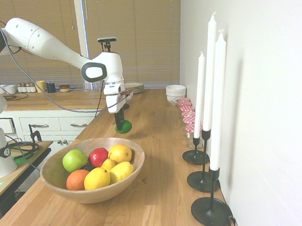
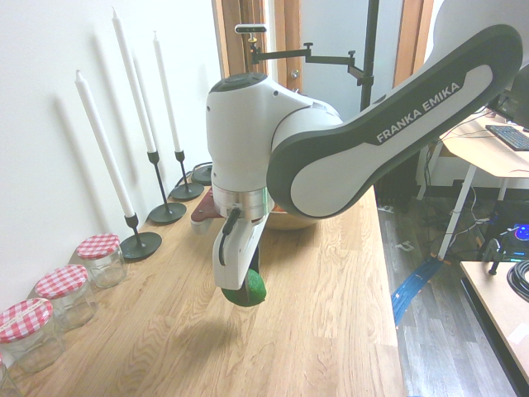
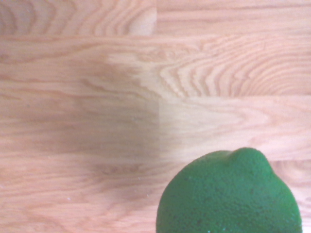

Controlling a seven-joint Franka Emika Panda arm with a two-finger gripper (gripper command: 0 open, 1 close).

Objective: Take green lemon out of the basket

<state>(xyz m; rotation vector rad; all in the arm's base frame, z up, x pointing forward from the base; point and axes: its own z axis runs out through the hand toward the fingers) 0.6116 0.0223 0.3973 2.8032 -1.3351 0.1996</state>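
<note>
While clamped between the closed fingers of the white gripper point(image 1: 122, 127), the green lemon point(image 1: 124, 127) hangs just above the wooden countertop point(image 1: 160, 159), out of the basket point(image 1: 94, 193) and well beyond it. Pointing straight down. Left in the wooden bowl: a green apple point(image 1: 74, 160), a red fruit point(image 1: 98, 156), an orange point(image 1: 77, 180) and yellow lemons point(image 1: 97, 178). Along the wall, white candles point(image 1: 210, 87) in black holders, red-checked jars point(image 2: 100, 259) further on.

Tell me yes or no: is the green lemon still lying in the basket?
No, the gripper holds the green lemon over the wooden countertop, beyond the basket.
</note>
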